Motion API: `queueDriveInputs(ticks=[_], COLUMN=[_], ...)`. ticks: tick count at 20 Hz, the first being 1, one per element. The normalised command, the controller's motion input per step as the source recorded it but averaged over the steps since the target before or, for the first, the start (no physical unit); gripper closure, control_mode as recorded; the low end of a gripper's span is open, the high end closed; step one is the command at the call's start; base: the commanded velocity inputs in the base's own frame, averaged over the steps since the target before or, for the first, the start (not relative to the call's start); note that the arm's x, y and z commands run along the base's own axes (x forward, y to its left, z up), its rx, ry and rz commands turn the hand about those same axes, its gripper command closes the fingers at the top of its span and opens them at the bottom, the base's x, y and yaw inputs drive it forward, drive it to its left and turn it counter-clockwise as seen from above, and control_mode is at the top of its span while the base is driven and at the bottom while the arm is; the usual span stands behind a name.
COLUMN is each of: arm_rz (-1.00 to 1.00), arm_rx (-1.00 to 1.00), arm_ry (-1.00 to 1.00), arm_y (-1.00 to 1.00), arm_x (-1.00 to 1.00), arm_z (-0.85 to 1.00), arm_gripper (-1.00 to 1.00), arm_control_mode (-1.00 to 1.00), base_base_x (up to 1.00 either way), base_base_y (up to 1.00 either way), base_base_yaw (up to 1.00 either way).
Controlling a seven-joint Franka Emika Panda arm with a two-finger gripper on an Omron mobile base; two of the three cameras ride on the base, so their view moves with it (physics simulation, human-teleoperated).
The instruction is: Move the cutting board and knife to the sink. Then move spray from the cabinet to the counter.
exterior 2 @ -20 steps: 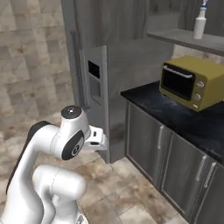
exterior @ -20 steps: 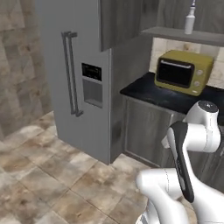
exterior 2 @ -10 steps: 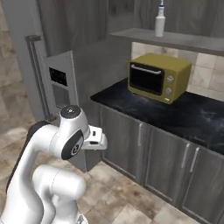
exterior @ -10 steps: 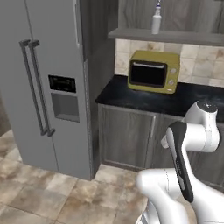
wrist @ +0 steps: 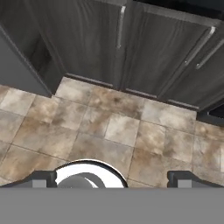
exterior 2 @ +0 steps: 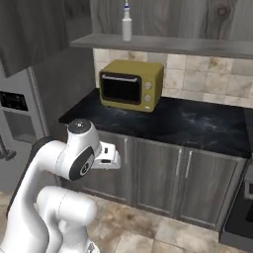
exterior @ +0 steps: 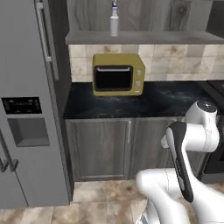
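The white spray (exterior: 114, 19) (exterior 2: 127, 23) stands upright on the grey shelf of the cabinet (exterior: 144, 37) (exterior 2: 168, 44), above the black counter (exterior: 166, 103) (exterior 2: 197, 123). My arm is folded low in front of the lower cabinets, well below and short of the shelf. In the hand view my gripper (wrist: 113, 178) points down at the tiled floor, its fingertips (wrist: 43, 177) wide apart with nothing between them. The cutting board, knife and sink are out of view.
A yellow oven (exterior: 118, 74) (exterior 2: 131, 85) sits on the counter under the shelf. A tall grey fridge (exterior: 26, 109) (exterior 2: 15, 113) stands at the left. Grey lower cabinets (exterior: 100, 148) (wrist: 87, 39) with bar handles face me, and a dark appliance (exterior 2: 242, 212) is at the right.
The whole picture has shifted: the base has turned, so the fridge has slid left and the oven, shelf and spray now sit near the middle. The arm keeps its folded pose.
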Motion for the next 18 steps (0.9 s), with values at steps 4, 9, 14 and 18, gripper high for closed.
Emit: queueDriveInputs(ticks=[4,9,14,18], arm_rz=[0.00,0.00,0.00,0.00], arm_rx=[0.00,0.00,0.00,0.00], arm_ry=[0.00,0.00,0.00,0.00], arm_y=[0.00,0.00,0.00,0.00], arm_x=[0.00,0.00,0.00,0.00], arm_z=[0.00,0.00,0.00,0.00], arm_gripper=[-1.00,-1.00,-1.00,-1.00], arm_control_mode=[1.00,1.00,1.00,1.00], base_base_x=[0.65,0.74,0.72,0.69], base_base_y=[0.36,0.35,0.33,0.21], base_base_yaw=[-0.31,0.00,0.00,0.00])
